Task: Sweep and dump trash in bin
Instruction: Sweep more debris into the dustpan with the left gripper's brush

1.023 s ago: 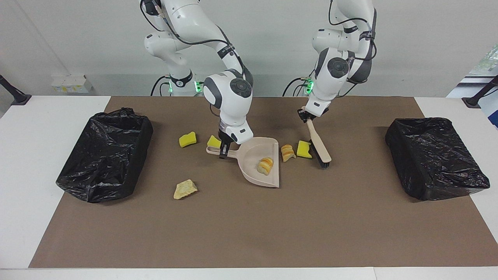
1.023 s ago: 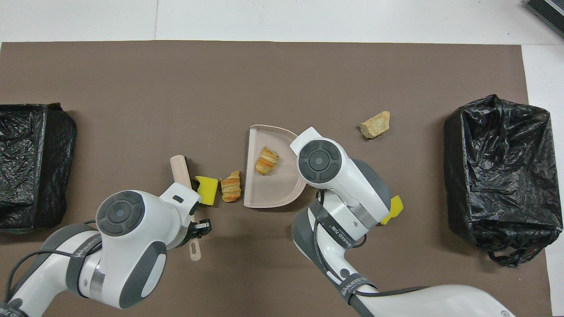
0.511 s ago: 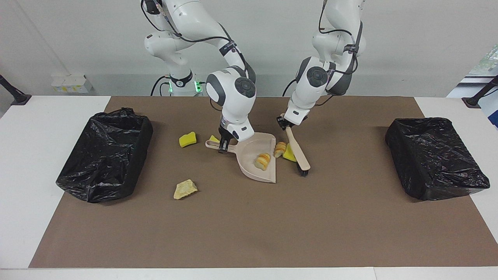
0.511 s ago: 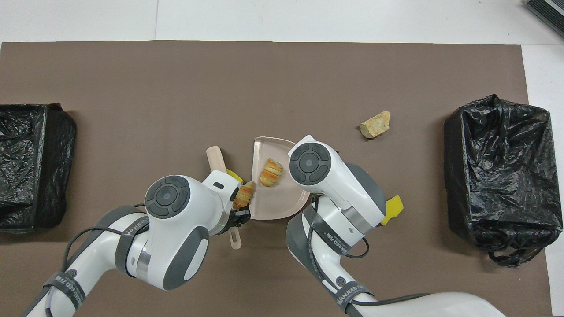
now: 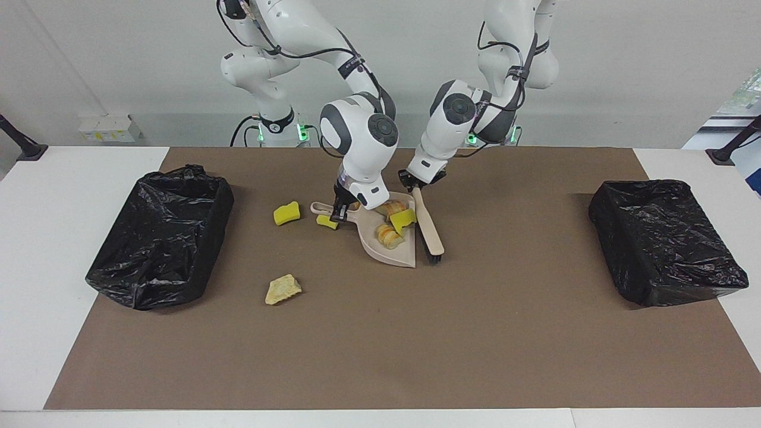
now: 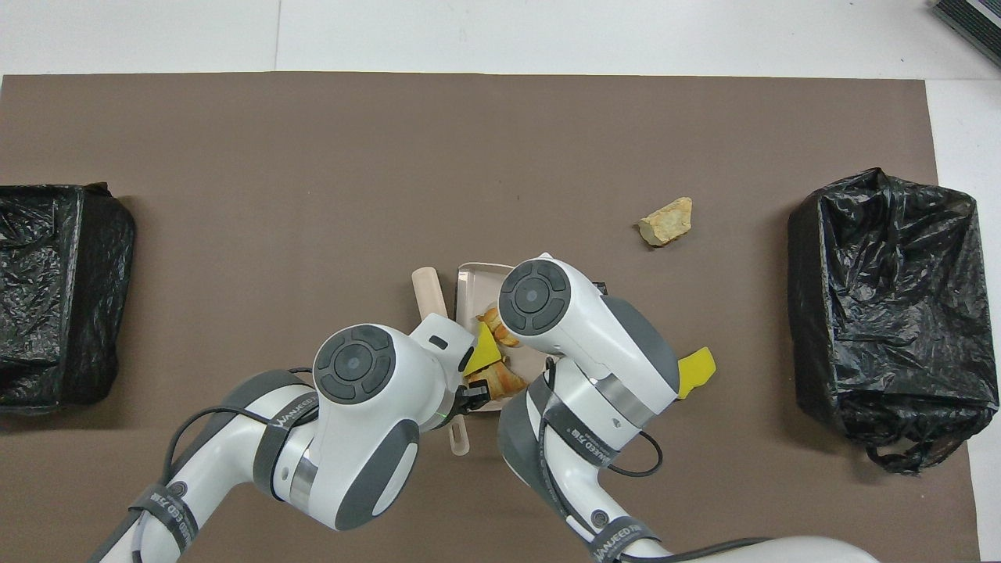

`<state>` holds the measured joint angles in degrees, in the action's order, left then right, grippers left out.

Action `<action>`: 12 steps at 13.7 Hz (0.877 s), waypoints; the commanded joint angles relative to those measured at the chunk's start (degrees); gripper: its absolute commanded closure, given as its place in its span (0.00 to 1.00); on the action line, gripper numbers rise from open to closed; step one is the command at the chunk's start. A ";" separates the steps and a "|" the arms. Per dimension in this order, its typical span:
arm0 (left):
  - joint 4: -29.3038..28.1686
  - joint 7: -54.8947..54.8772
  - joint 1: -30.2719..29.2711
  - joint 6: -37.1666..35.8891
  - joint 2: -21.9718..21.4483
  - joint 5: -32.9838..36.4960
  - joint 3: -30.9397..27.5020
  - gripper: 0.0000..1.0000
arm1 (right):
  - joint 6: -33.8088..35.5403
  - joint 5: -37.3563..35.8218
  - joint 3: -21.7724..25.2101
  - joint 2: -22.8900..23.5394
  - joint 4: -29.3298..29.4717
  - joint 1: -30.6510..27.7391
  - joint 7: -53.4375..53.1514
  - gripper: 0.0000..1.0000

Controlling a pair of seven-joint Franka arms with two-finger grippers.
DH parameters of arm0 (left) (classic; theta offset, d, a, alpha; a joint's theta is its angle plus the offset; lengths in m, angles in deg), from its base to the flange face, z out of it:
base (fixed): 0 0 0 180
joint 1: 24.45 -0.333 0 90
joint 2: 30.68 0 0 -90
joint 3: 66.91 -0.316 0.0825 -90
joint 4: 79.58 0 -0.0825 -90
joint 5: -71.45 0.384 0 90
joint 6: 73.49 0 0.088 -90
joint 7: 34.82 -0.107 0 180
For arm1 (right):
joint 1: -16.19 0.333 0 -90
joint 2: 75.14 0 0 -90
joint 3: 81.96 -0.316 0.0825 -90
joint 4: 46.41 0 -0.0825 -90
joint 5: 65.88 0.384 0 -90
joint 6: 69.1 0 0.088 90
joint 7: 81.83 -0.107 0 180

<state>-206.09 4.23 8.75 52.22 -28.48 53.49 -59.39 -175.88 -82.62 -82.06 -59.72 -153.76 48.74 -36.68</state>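
Beige dustpan [image 5: 389,244] is lying on the brown mat [image 5: 416,333] mid-tabletop, right end effector [image 5: 340,215] clenching its handle. Left end effector [image 5: 416,181] is gripping the beige brush [image 5: 429,229], bristles resting just beside the pan's open edge. Trash in the pan: two orange-brown bread pieces [image 5: 387,235] and a yellow sponge chunk [image 5: 403,217]. One yellow chunk [image 5: 326,222] is sitting under the pan handle, another [image 5: 286,213] lying beside it toward the right arm's end. Pale lump [image 5: 283,289] is lying farther from the robots. Black-lined bins [image 5: 160,235] [image 5: 663,241] are sitting at both ends.
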 commanded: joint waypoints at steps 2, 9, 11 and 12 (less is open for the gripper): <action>2.06 0.50 1.34 -0.63 0.61 -1.28 -0.66 1.00 | -0.53 -0.83 -0.34 -1.00 -1.10 -0.91 0.91 1.00; 2.15 -0.64 0.20 -7.39 -3.59 5.03 -1.45 1.00 | -5.55 0.14 -0.34 -2.85 -2.51 -3.64 0.90 1.00; 2.15 -2.91 -2.43 -10.73 -6.41 6.71 -1.45 1.00 | -5.55 0.22 -0.34 -3.28 -2.42 -3.99 0.82 1.00; 2.15 -3.62 -3.22 -12.48 -7.73 6.80 -1.54 1.00 | -5.55 0.66 -0.34 -3.37 -2.51 -4.25 0.99 1.00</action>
<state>-203.61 2.54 7.55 43.64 -32.32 58.98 -60.92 -180.08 -82.63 -81.93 -60.89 -154.32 45.68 -36.67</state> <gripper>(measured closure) 0.740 0.678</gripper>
